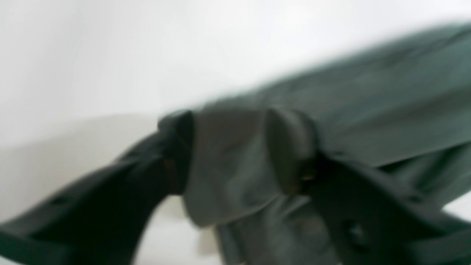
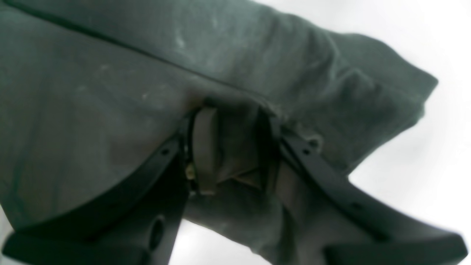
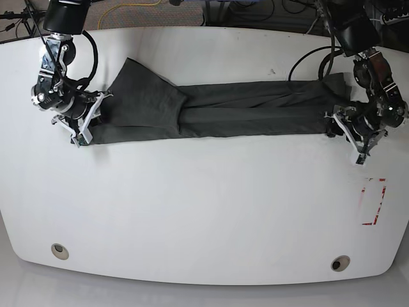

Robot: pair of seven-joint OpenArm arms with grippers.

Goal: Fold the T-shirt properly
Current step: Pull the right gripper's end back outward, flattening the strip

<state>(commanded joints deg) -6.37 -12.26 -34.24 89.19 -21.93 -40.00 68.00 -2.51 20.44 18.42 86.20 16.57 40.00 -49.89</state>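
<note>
White table (image 3: pixel 204 211) held your shirt (image 3: pixel 255 110), stretched long between both arms. Left gripper (image 3: pixel 343 125) and right gripper (image 3: pixel 91 119) each pinched an end. It looked soft, light and floppy, so corners suited you best.

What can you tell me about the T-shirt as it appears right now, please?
The T-shirt is dark charcoal-grey, of thin, soft fabric, folded into a long band across the white table, wider at the sleeve end. It lies flat, faintly creased. The right pincer pinches one end, the left pincer the other.
</note>
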